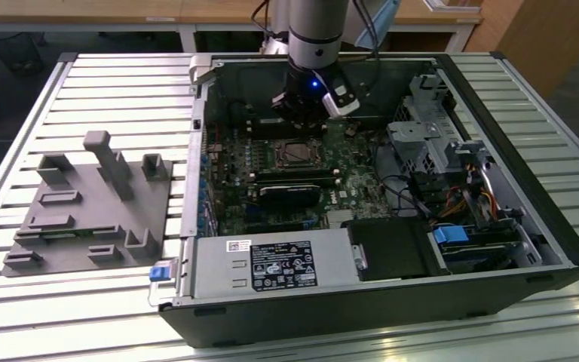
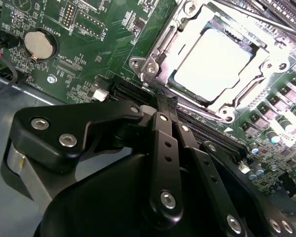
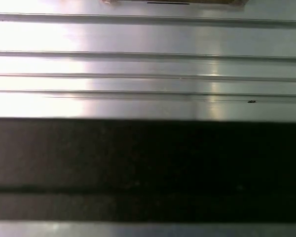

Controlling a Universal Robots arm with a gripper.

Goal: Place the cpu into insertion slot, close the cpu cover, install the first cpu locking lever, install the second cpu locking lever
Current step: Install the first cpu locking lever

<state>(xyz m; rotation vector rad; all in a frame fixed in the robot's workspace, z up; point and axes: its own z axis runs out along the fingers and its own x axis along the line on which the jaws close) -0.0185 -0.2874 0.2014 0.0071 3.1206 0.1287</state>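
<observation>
In the second wrist view the cpu point(image 2: 214, 64), pale and silvery, lies in the insertion slot point(image 2: 232, 116) on the green board. The silver cpu cover point(image 2: 162, 54) lies flat around it, framing the chip in its window. A thin metal lever rod point(image 2: 266, 22) runs along the socket's far side. My gripper point(image 2: 166, 101) has its black fingers pressed together, tips just off the cover's near edge, and I see nothing between them. In the exterior view the gripper point(image 1: 303, 121) hangs inside the open computer case, just behind the insertion slot point(image 1: 295, 153).
A coin battery point(image 2: 39, 44) sits on the board away from the socket. A black heatsink block point(image 1: 292, 197), the power supply point(image 1: 269, 265) and a drive cage point(image 1: 422, 139) crowd the case. A grey fixture point(image 1: 88, 204) rests on the slatted table point(image 3: 148, 64) at the exterior view's left.
</observation>
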